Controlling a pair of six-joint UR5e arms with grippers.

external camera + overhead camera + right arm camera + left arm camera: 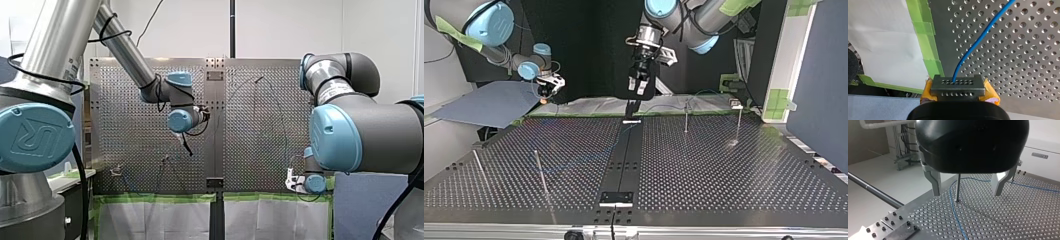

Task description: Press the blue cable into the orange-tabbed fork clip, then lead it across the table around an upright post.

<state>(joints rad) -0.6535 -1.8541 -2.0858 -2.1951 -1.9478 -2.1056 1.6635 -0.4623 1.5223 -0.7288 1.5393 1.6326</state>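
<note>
The blue cable (978, 40) runs over the perforated table (1023, 62) into my right gripper (956, 86), whose yellow-padded fingers are shut on it at the taped table edge. My right gripper (546, 92) hangs at the top view's far left. My left gripper (966, 194) is open with metal fingers (934, 180) wide apart, nothing between them. It hovers above the table, and an upright post (957, 187) stands ahead of it with the blue cable (954, 212) curving past its foot. In the top view my left gripper (637, 89) hangs over the far edge's middle. A small clip (736, 104) sits at the far right.
Several thin upright posts stand on the table, two at the top view's right (686, 117) (738, 122) and two at its left (540, 172) (479, 167). A dark plate strip (624, 160) crosses the middle. Green tape (923, 32) and white sheeting line the edge.
</note>
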